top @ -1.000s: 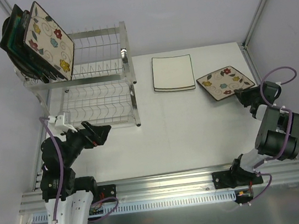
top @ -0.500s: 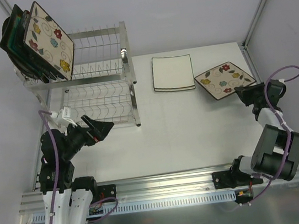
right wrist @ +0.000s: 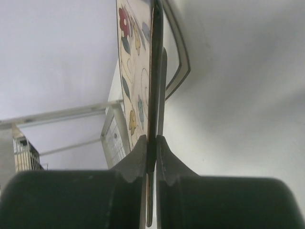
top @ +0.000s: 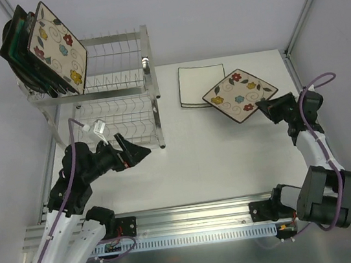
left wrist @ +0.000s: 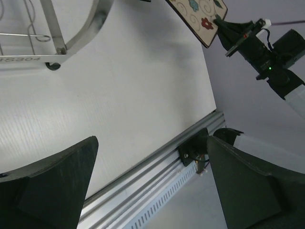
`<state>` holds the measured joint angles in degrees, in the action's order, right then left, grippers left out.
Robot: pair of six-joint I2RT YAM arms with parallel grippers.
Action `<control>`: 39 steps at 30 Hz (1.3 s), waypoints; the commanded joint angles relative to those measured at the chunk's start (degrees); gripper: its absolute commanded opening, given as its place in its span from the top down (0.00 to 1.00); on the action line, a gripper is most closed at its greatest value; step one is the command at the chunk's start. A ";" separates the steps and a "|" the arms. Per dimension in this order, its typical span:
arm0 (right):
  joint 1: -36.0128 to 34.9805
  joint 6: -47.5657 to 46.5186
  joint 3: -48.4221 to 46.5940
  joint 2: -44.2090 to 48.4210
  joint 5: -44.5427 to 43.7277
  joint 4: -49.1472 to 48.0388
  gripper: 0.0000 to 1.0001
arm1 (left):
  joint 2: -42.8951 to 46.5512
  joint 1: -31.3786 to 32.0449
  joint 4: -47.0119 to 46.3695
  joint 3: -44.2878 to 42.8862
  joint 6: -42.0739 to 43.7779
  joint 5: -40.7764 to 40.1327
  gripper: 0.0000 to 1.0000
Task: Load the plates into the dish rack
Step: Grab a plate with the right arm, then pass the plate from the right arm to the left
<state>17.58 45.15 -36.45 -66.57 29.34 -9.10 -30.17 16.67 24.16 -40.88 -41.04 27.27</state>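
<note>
Right gripper (top: 265, 105) pinching flowered plate (top: 239, 95) — aloft, tilted

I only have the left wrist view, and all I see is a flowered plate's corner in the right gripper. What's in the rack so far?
Observer: At the left end of the dish rack's upper tier, a racked flowered plate stands in front of several dark plates.
Operator: Any plates lying on the table?
Observer: Two stacked white square plates lie toward the back of the table. In the top view the held flowered plate covers their right corner.
Operator: Is the grip solid?
Observer: The right wrist view shows the right gripper shut on that plate's edge.
</note>
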 commanded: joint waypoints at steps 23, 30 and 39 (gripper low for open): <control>-13.10 -9.46 -10.31 16.82 27.60 8.84 0.99 | -13.50 18.14 -8.87 -6.93 -3.35 -16.90 0.01; -16.17 -12.09 -11.80 19.01 32.79 11.82 0.99 | -16.84 18.14 -10.62 -8.25 -4.93 -14.79 0.01; -20.31 -14.12 -13.21 20.07 36.22 14.20 1.00 | -19.57 18.14 -14.75 -8.60 -7.56 -11.80 0.03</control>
<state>-1.54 29.15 -43.94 -49.30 56.80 11.38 -49.08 34.20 14.04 -47.11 -46.50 12.86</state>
